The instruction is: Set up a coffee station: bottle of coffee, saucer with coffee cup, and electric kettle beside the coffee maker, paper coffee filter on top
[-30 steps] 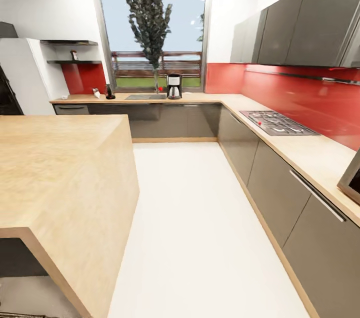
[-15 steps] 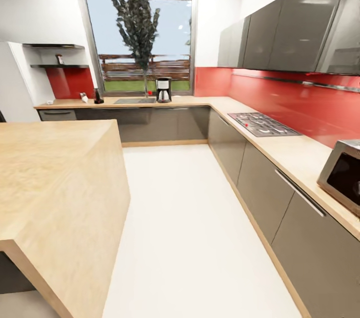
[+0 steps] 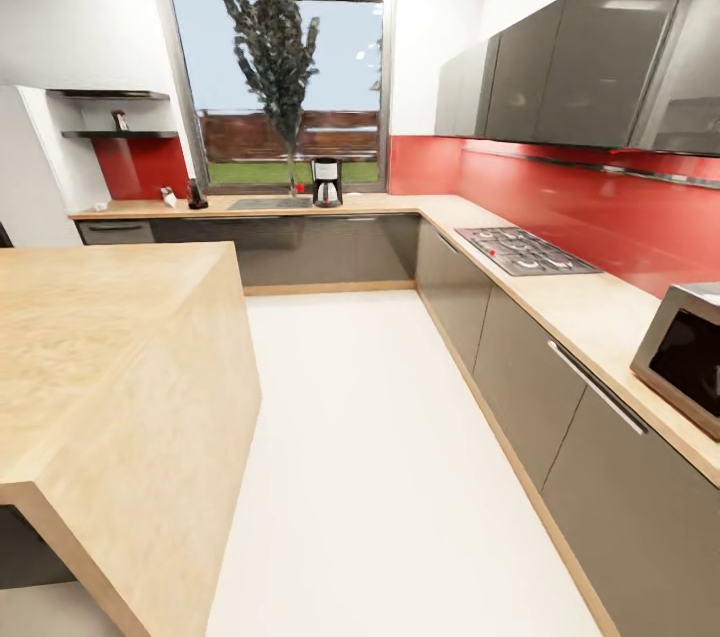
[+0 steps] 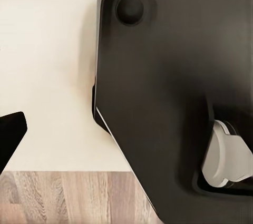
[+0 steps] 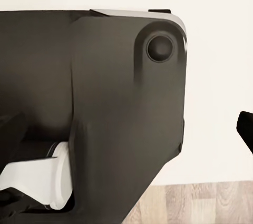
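While I face down the length of the kitchen, the long light beige wood-grain countertop (image 3: 260, 208) runs under the window at the far end, with grey cabinet fronts below it and a steel sink (image 3: 267, 203) set into it. No brand, label or writing can be read on anything from where I stand; everything on that far counter is too small.

Just to the right of the sink the tall dark grey coffee maker with a silver-white front (image 3: 326, 182) stands upright on the worktop, its glass carafe seated in its base; what the carafe holds I cannot tell. Left of the sink, near the red wall panel, a dark rounded electric kettle (image 3: 196, 194) stands on the same counter, with a small pale thing (image 3: 169, 196) just beside it that I cannot make out.

Higher on the left wall, two thin glossy black slab shelves are mounted one above the other; on the lower kitchen shelf (image 3: 97, 133) a small dark bottle of coffee (image 3: 120, 121) stands upright, well apart from the coffee maker.

Nearer to me, a pale wooden island top (image 3: 90, 337) is at my left, a steel gas hob (image 3: 525, 250) is set into the right-hand counter, and a silver microwave (image 3: 685, 355) sits at the right edge.

My wrist cameras look down on my dark base over white floor and a strip of wood flooring. A black tip of a left finger (image 4: 9, 135) and of a right finger (image 5: 245, 129) shows at each edge, so I cannot tell whether either gripper is spread or closed.
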Motion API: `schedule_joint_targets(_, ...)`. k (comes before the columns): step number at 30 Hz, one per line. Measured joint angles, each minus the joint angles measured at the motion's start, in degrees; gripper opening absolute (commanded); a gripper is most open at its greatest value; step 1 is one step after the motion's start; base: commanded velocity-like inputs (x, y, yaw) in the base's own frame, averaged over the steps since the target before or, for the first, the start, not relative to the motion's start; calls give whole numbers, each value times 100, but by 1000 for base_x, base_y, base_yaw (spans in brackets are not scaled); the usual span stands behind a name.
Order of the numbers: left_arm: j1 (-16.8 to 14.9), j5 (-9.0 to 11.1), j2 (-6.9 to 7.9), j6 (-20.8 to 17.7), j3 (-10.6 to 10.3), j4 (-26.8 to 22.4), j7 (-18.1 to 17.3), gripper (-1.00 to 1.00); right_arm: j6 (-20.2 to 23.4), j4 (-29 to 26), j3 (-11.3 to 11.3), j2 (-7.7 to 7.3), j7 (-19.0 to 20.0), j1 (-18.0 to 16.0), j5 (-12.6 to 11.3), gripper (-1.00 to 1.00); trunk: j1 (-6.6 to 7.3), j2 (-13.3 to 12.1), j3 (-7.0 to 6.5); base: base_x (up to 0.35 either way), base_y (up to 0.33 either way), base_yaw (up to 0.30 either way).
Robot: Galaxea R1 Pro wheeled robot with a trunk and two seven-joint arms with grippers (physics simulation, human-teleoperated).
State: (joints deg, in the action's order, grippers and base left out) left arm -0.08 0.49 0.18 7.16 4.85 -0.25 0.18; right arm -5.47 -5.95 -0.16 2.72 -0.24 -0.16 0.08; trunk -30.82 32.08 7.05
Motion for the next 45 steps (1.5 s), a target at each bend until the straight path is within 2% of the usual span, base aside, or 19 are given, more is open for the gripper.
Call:
schedule_joint_targets(7,0,0,0,0,-1,0,0,100,0,-1,0,0,0,0,0,100,154,-282,-126,0,0,-5)
schedule_joint_targets(16,-24,0,-9,8,-9,-12,0,100,0,-1,0,0,0,0,0,100,352,-644,-290,0,0,-173)
schedule_joint_targets(19,-114,-14,-7,19,-17,-31,-7,100,3,-140,0,-20,0,0,4,100,418,-765,-345,0,0,-17)
schedule_joint_targets(22,-326,-62,7,20,-55,-327,-23,100,8,-272,-1,-101,0,0,7,100,484,-886,-399,0,0,-4)
schedule_joint_targets(24,-388,-73,30,12,-64,-739,-27,100,7,-543,-2,-213,0,-1,13,100,507,-928,-418,0,0,-1)
schedule_joint_targets(25,-418,-73,29,3,-58,-1103,-28,100,7,-938,-4,-332,0,-4,13,100,506,-928,-420,0,0,0)
schedule_joint_targets(27,-446,-61,19,3,-44,-1426,-20,100,6,-1444,-5,-445,0,-2,6,100,507,-928,-418,0,0,0)
schedule_joint_targets(30,-635,-25,-11,10,-31,-1698,-13,100,1,-2207,-18,-516,-3,-3,-3,100,507,-928,-419,0,0,0)
schedule_joint_targets(32,-901,-11,-26,6,-26,-1769,-11,100,-43,-2650,-22,-529,-3,-6,-11,100,507,-929,-419,0,0,0)
schedule_joint_targets(33,-1101,-5,-31,-13,-25,-1781,-13,100,-237,-2803,-24,-528,-1,-8,-18,100,507,-929,-419,0,0,0)
schedule_joint_targets(35,-1327,-7,-35,-57,-27,-1766,-45,100,-524,-2899,-25,-527,0,-11,-22,100,507,-929,-419,0,0,0)
schedule_joint_targets(38,-1478,-26,-32,-61,-31,-1779,-45,100,-670,-3001,-26,-527,0,-15,-22,100,507,-929,-418,0,0,0)
schedule_joint_targets(45,-1431,-54,20,8,-62,-1754,-84,100,-719,-2990,-13,-533,1,-16,11,100,507,-929,-418,7,0,0)
